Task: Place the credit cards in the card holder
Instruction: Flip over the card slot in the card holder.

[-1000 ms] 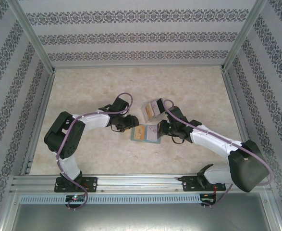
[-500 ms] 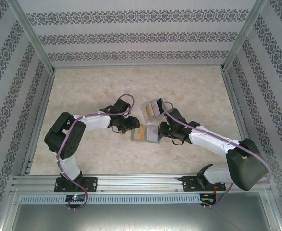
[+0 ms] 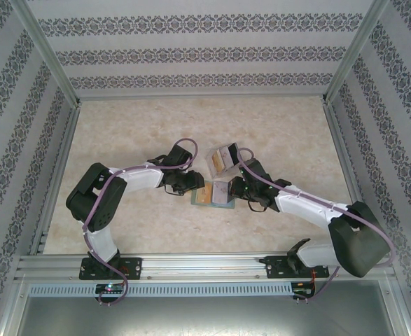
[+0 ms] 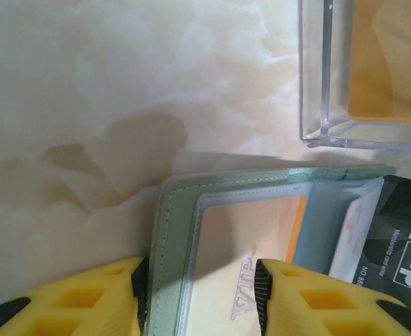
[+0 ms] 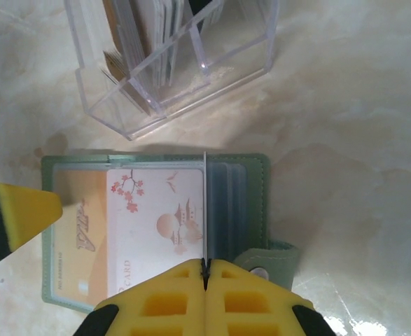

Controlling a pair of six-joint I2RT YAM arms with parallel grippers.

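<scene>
My left gripper (image 4: 201, 285) is straddling the left leaf of the small grey-green folding card holder (image 4: 173, 210), jaws apart. I judge it is steadying the case flat on the marbled table (image 4: 86, 105), an orange-yellow plastic credit card (image 5: 86, 217) already pocketed there. My right gripper (image 5: 205, 269) is pinching a black VIP card (image 5: 205, 210) upright, jaws together on it, likely bringing it to the next pocket. The clear plastic box (image 5: 219, 66) is standing just beyond.

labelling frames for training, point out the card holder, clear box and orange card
card holder (image 5: 255, 199), right wrist view, green right cover
clear box (image 5: 237, 49), right wrist view, right compartment wall
orange card (image 5: 86, 210), right wrist view, its face
</scene>
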